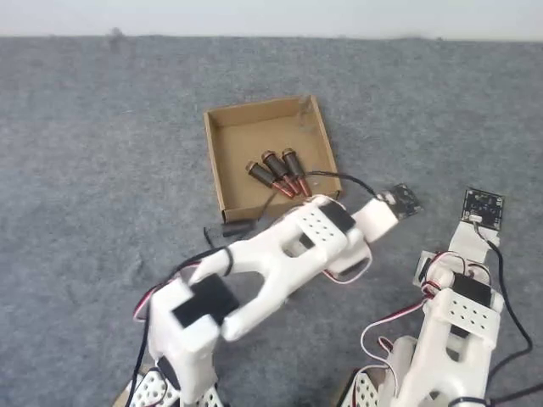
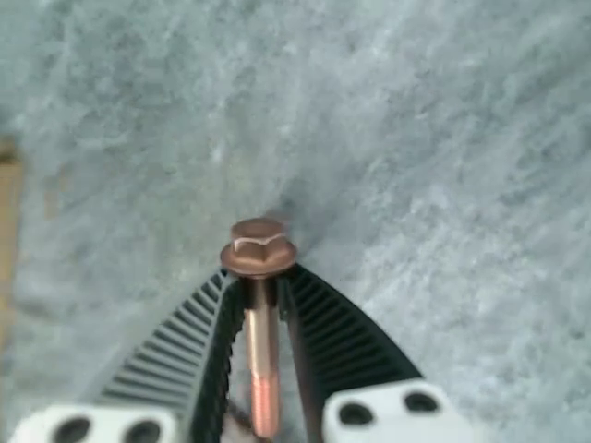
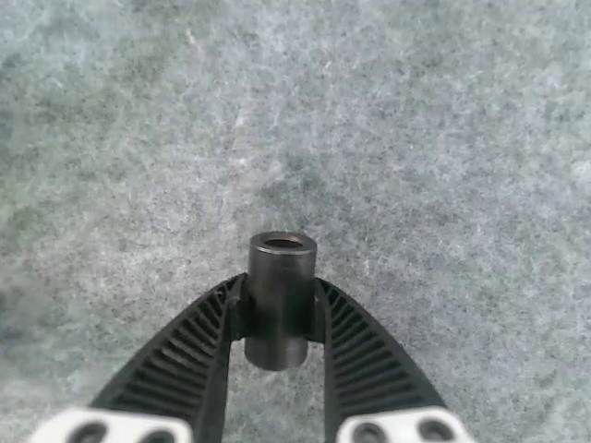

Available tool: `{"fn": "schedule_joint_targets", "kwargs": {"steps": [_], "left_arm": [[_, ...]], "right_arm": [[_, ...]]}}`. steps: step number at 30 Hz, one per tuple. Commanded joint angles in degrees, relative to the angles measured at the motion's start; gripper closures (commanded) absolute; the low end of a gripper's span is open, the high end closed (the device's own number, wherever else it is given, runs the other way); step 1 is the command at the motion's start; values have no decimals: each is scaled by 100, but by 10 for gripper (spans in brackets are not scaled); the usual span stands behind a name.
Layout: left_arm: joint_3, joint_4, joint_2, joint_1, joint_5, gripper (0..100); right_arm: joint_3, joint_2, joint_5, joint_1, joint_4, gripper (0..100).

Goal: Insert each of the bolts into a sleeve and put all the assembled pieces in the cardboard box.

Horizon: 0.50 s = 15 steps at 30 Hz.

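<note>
On the grey mat [image 1: 85, 170], toward 12 o'clock from centre: one open cardboard box [image 1: 212, 165], holding three assembled pieces [image 1: 277, 170] side by side near its 4 o'clock corner. Left arm [image 1: 288, 246], entering from 7 o'clock, ends just beside that corner; left gripper [image 2: 261, 275] pinches a copper-coloured bolt [image 2: 259, 247] by the shank, hex head beyond the fingertips. Right arm [image 1: 458, 314], at 5 o'clock; right gripper [image 3: 279, 305] pinches a dark sleeve [image 3: 280, 268], open bore outward.
</note>
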<state>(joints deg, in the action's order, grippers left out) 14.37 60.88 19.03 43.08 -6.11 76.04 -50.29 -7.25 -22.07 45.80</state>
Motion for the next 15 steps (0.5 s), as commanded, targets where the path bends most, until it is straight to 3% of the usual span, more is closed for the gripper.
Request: {"fn": "schedule_joint_targets", "kwargs": {"steps": [1, 6, 15], "left_arm": [[532, -255, -1521, -387, 545, 991], [1648, -782, -2980, -659, 862, 990], [2756, -941, -4976, -1433, 1275, 989]], "right_arm": [[-105, 13, -62, -48, -145, 986], [-105, 13, -62, -22, -145, 986], [-97, -31, -53, -4, -154, 986]]}}
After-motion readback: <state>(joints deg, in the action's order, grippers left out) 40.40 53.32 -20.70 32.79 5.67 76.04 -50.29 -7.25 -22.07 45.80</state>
